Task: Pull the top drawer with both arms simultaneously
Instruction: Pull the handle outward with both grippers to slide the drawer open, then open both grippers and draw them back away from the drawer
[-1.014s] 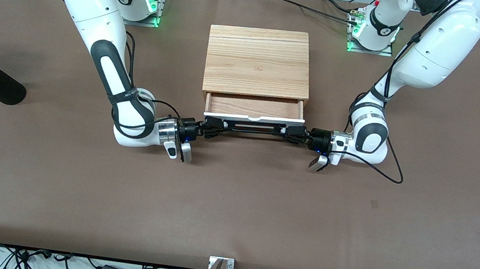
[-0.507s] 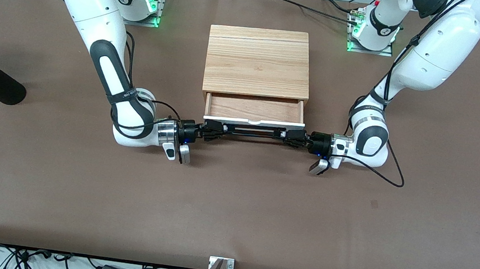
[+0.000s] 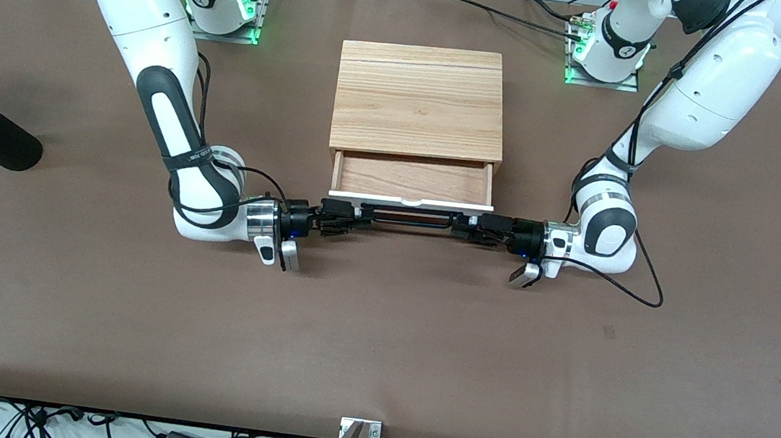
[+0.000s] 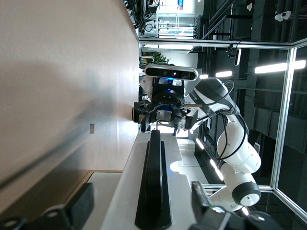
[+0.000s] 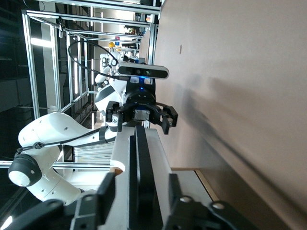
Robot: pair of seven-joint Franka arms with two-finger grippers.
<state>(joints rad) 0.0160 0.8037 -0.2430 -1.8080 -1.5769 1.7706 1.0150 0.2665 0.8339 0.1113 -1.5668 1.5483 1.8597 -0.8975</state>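
Both grippers, left gripper (image 3: 461, 225) and right gripper (image 3: 360, 217), were seen opened around the top drawer's (image 3: 414, 178) handle (image 3: 408, 215); straight, level withdrawal toward the bench's ends was advised.

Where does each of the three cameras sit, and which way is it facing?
Front view: high across the table, facing both arms; top drawer pulled out, left hand and right hand at its handle.
Left wrist view: looks along the handle, own fingers apart.
Right wrist view: the same, reversed.
Both wrist views share the handle.
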